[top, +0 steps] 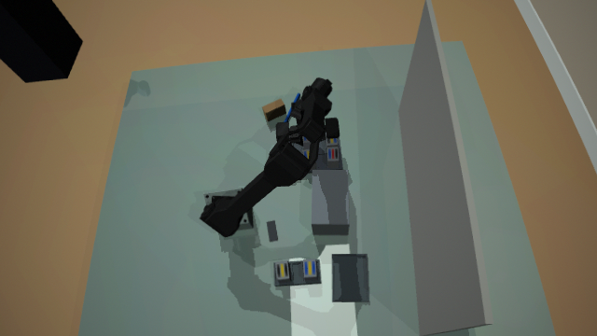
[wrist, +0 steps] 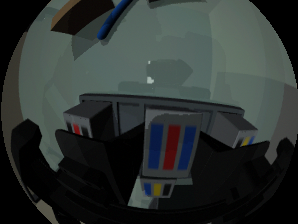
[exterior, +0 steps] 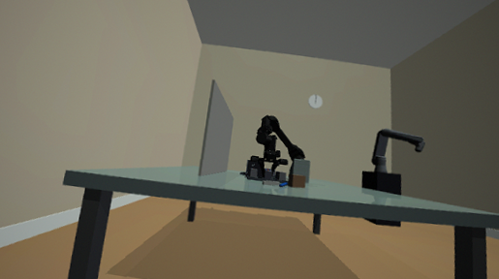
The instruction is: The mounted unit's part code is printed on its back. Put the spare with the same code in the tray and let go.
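Note:
My gripper (wrist: 167, 127) is shut on a grey spare (wrist: 172, 120) with blue, red and blue stripes, one finger on each side. The spare is at the middle of the dark spares rack (wrist: 130, 112) (top: 319, 162); whether its base is clear of the slot is hidden. Beside it stand a spare with a red stripe between dark ones (wrist: 76, 129) and a spare with yellow and blue stripes (wrist: 247, 141). A blue, yellow and black striped spare (wrist: 157, 189) is nearer the fingers. The dark tray (top: 342, 280) is empty. I cannot tell which unit is the mounted one.
A grey box (top: 330, 196) stands between the spares rack and the tray. A smaller rack (top: 297, 273) holds two striped units. A brown block (top: 274, 109) (wrist: 80, 17) and a blue rod (top: 292, 107) (wrist: 111, 22) lie beyond the spares rack. A tall grey panel (top: 434, 187) (exterior: 218, 130) stands to one side.

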{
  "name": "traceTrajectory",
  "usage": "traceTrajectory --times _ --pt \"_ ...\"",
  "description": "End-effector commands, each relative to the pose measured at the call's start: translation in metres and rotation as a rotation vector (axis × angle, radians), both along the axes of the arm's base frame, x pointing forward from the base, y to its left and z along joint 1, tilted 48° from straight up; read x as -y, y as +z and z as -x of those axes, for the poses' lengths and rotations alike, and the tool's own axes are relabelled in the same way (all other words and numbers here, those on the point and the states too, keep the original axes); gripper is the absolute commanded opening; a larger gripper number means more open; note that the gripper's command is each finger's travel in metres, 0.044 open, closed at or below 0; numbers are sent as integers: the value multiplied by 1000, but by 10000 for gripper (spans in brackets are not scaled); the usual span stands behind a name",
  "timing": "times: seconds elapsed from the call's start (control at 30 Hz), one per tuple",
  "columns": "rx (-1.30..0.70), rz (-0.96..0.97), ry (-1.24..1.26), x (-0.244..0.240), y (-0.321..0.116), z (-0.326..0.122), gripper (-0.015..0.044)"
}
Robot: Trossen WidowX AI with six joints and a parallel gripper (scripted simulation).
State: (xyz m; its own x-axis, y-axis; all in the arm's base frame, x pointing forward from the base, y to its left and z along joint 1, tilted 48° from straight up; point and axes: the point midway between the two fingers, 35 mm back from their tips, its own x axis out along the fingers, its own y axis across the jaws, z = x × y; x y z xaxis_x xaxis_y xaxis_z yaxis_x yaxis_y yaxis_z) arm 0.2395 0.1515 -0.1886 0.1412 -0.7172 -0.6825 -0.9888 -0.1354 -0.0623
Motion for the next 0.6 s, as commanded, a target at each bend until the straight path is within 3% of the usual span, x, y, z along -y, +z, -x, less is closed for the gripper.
traceTrajectory --times 0.0,0.27,0.57 --pt "0 -1 0 0 0 0 0" --pt "0 -1 0 -4 3 0 0" --pt "-3 0 5 -54 50 11 0"
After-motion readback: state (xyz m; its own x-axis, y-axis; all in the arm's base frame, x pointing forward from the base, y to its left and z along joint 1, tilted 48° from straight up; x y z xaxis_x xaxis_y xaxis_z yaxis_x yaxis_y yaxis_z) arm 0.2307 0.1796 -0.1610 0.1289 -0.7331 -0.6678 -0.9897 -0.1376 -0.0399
